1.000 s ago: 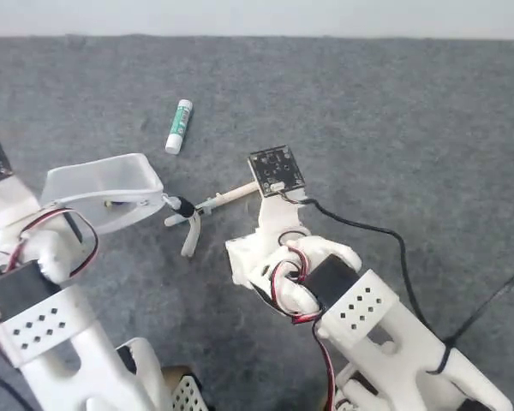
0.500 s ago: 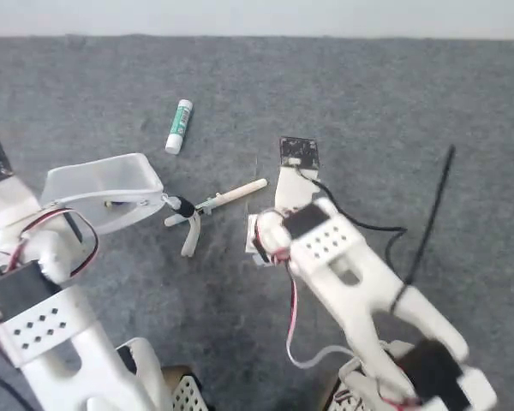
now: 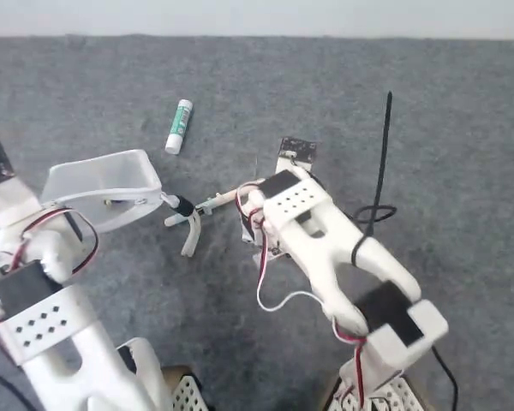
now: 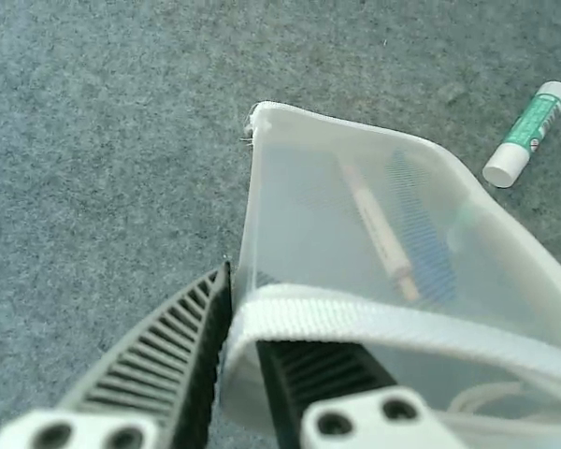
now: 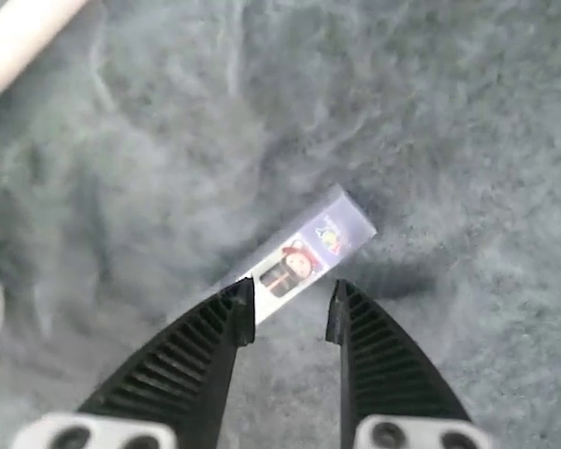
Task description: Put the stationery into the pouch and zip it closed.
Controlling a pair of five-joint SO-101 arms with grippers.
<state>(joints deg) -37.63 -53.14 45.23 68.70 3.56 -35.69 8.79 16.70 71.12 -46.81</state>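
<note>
My left gripper (image 4: 245,313) is shut on the rim of a translucent white pouch (image 4: 383,253), holding it open off the carpet; the pouch (image 3: 103,190) sits at the left. A wooden pencil (image 4: 379,229) and a blue ribbed item (image 4: 428,238) show through its wall. My right gripper (image 5: 290,304) is open, pointing down just over a small eraser (image 5: 304,253) in a printed sleeve, its fingertips either side of one end. A green-and-white glue stick (image 3: 179,126) lies farther back. A wooden stick (image 3: 225,199) lies between pouch and right arm (image 3: 295,205).
A white curved item with a black cap (image 3: 185,219) lies by the pouch's mouth. A black cable tie (image 3: 383,154) stands up from the right arm. Grey carpet (image 3: 428,103) covers the table, open at the back and right.
The right arm has stretched forward and tipped its wrist down over the eraser, beside the wooden stick. The left arm and pouch have stayed put.
</note>
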